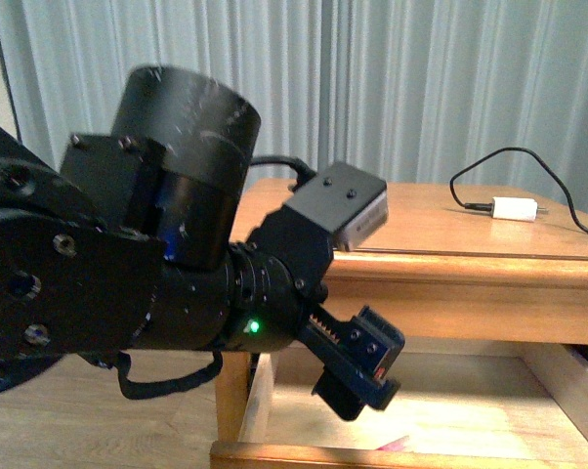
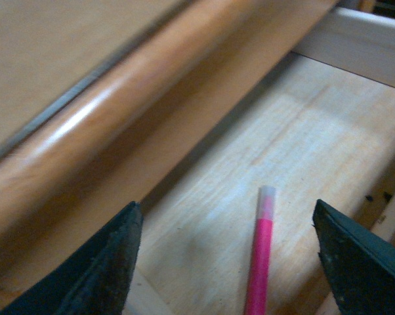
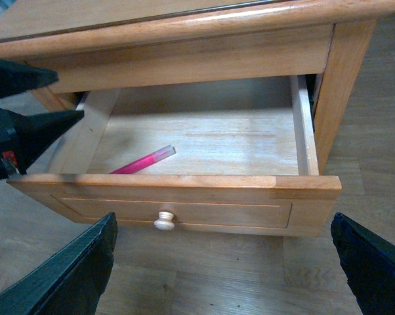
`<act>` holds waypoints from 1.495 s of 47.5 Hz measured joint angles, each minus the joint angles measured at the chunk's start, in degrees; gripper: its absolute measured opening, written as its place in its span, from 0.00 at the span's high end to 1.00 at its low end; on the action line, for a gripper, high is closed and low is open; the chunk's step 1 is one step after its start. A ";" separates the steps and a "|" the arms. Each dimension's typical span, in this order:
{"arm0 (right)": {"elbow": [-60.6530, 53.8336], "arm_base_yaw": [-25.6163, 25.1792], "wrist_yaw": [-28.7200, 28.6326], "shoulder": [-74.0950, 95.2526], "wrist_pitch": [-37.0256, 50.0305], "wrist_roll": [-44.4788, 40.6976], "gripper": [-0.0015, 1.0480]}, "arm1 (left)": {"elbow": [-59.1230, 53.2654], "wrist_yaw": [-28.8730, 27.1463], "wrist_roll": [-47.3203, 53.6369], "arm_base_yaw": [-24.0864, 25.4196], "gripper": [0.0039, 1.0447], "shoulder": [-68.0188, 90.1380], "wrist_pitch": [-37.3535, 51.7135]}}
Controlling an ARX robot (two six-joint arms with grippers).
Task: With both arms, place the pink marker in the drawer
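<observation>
The pink marker (image 3: pixel 144 161) lies loose on the pale floor of the open drawer (image 3: pixel 184 181), near its front left corner. In the left wrist view the marker (image 2: pixel 260 259) lies on the drawer floor between and below my left gripper's (image 2: pixel 227 210) wide-open jaws, not touching them. In the front view my left gripper (image 1: pixel 357 369) hangs over the drawer's (image 1: pixel 304 455) left part, with a pink tip (image 1: pixel 398 444) just showing. My right gripper (image 3: pixel 224 220) is open and empty, in front of the drawer front and its knob (image 3: pixel 164 220).
A white charger block (image 1: pixel 514 208) with a black cable lies on the cabinet top (image 1: pixel 441 230). The cabinet's top rail (image 2: pixel 119 118) runs close behind my left gripper. A wooden floor (image 3: pixel 237 275) lies in front of the cabinet. Curtains hang behind.
</observation>
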 joint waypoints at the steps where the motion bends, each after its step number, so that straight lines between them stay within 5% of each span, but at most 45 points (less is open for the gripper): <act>1: 0.00 0.00 0.00 0.00 0.00 0.00 0.08 | -0.33 -1.29 -0.63 0.02 0.17 -0.98 0.02; 5: 0.00 0.00 0.00 0.00 0.00 0.00 0.08 | -2.58 -5.33 -3.74 0.55 0.04 -5.60 0.98; 19: 0.00 0.00 0.00 0.00 0.00 0.00 0.08 | -23.85 -12.83 -13.77 10.08 0.06 -34.86 2.43; 37: 0.00 0.00 0.00 0.00 0.00 0.00 0.08 | -42.53 -7.41 -21.84 22.62 0.06 -72.61 -16.76; 51: -0.02 0.00 0.00 0.00 0.00 0.00 0.08 | -43.01 -7.56 -23.52 23.41 0.06 -74.16 -16.85; 55: -0.02 0.00 0.00 0.00 0.00 0.00 0.08 | -45.70 -12.98 -23.08 22.80 0.17 -75.25 -10.71; 61: -0.02 0.00 0.00 0.00 0.00 0.00 0.08 | -49.24 -9.66 -22.91 27.54 0.38 -78.12 -8.17; 71: -0.02 0.00 0.00 0.00 0.00 0.00 0.08 | -52.83 -9.18 -22.86 28.15 0.72 -81.53 -8.07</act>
